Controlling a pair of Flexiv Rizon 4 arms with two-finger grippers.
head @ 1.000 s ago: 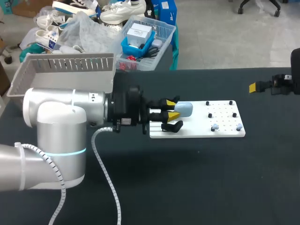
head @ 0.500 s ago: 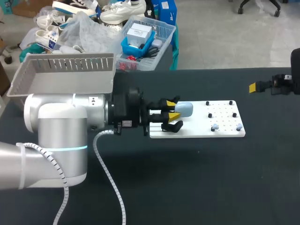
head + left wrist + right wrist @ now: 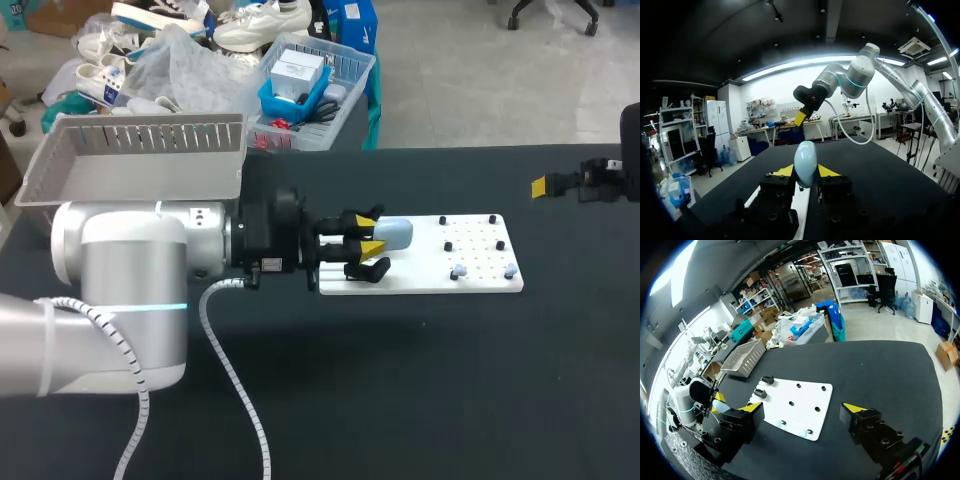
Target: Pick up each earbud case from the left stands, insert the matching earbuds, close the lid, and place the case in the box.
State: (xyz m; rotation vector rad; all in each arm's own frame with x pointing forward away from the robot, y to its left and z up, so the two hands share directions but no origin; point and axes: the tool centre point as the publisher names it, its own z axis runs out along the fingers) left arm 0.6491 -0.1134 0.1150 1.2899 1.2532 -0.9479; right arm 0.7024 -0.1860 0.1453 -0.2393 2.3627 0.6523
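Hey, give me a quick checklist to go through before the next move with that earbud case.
1. Left gripper gripping the case: ok, a finger touches each side.
2. Case lifted off the board: ok, held clear above it.
3. Case lid open for loading: not yet, it is shut.
4. Right gripper open and ready: ok, fingers wide apart, holding nothing.
5. Earbuds in place: ok, two sit at the board's right end.
6. Box in place: ok, at the table's far left.
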